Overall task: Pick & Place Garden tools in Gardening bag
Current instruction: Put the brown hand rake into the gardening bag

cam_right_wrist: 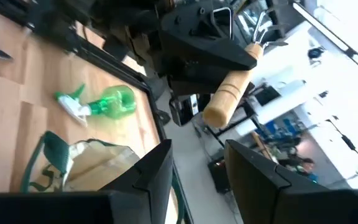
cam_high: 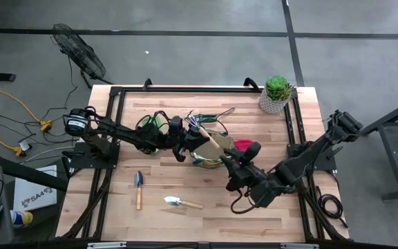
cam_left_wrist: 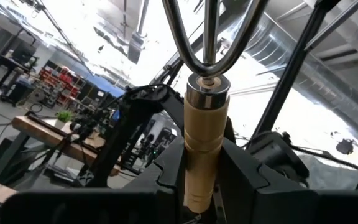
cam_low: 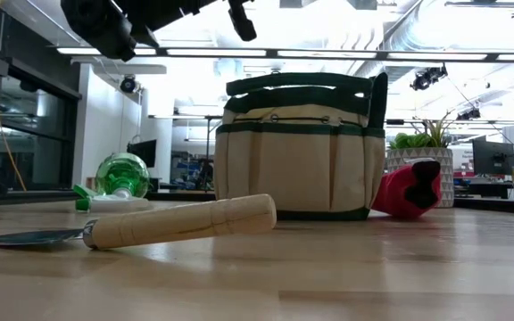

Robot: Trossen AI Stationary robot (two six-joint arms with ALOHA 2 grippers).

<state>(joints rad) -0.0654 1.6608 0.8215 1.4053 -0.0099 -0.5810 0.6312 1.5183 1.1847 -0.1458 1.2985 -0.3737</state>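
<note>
Across the wooden table (cam_high: 254, 214) two trowels (cam_high: 139, 188) lie unpacked while the left gripper (cam_high: 185, 142) clamps a wooden-handled rake (cam_high: 209, 138) above the gardening bag (cam_high: 209, 153), right gripper (cam_high: 235, 169) empty, part-open.

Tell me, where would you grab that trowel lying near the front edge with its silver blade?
By the wooden handle, from straight above. The trowel lies flat on the table, clear of other things, and its round handle gives fingers two even sides to close across; the blade is thin and sloped.

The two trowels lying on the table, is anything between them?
No. In the high view, only bare wood lies between the dark-bladed trowel and the silver-bladed trowel.
</note>
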